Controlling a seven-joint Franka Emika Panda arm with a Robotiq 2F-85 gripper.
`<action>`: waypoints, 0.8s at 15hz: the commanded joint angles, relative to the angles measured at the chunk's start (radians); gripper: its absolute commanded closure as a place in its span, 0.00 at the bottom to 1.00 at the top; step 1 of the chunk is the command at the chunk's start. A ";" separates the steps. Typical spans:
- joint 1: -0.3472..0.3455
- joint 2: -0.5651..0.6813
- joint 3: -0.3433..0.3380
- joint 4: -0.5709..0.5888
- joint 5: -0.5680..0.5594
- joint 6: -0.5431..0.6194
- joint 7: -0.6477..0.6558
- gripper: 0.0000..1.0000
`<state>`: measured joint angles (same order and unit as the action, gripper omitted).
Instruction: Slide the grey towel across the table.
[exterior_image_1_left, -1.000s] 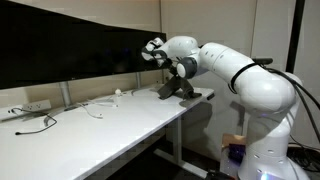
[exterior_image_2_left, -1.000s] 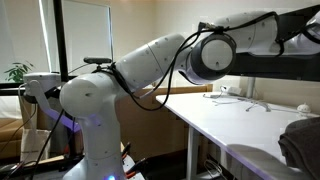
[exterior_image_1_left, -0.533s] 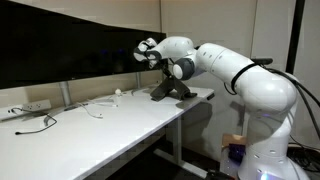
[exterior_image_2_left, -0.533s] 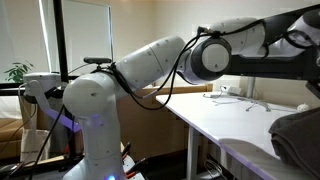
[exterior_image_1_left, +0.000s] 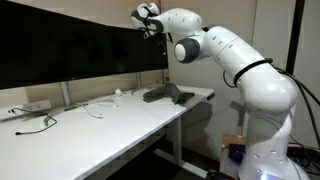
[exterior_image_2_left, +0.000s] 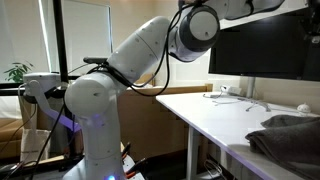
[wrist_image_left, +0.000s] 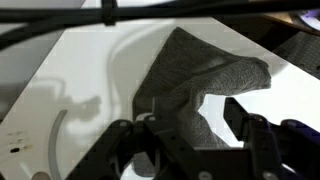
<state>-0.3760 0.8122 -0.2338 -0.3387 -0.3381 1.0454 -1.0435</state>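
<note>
The grey towel (exterior_image_1_left: 165, 95) lies crumpled near the far end of the white table (exterior_image_1_left: 110, 135), and it also shows at the table's near corner (exterior_image_2_left: 290, 135). My gripper (exterior_image_1_left: 143, 17) hangs high above it, in front of the dark screen, well clear of the cloth. In the wrist view the towel (wrist_image_left: 200, 70) lies below on the table, and my gripper (wrist_image_left: 197, 122) is open, its two dark fingers (wrist_image_left: 238, 116) standing apart with nothing held between them. In an exterior view the arm (exterior_image_2_left: 195, 22) shows, with only part of the gripper at the right edge.
Loose cables (exterior_image_1_left: 35, 120) and a white cord (exterior_image_1_left: 95, 108) lie on the table's other half, with a small white object (exterior_image_1_left: 117, 93) by the wall. A large dark screen (exterior_image_1_left: 80, 40) stands behind the table. A cable's shadow and a cord (wrist_image_left: 60, 125) show beside the towel.
The gripper opened and let go of the towel, then rose from above the table to high above it. The towel has settled flatter on the table.
</note>
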 joint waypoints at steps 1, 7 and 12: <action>-0.052 -0.087 0.042 -0.038 0.085 0.016 0.022 0.03; -0.147 -0.098 0.131 -0.076 0.272 -0.023 0.059 0.00; -0.143 0.021 0.145 -0.008 0.316 -0.076 0.156 0.00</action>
<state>-0.5216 0.7696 -0.1075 -0.4041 -0.0464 1.0143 -0.9521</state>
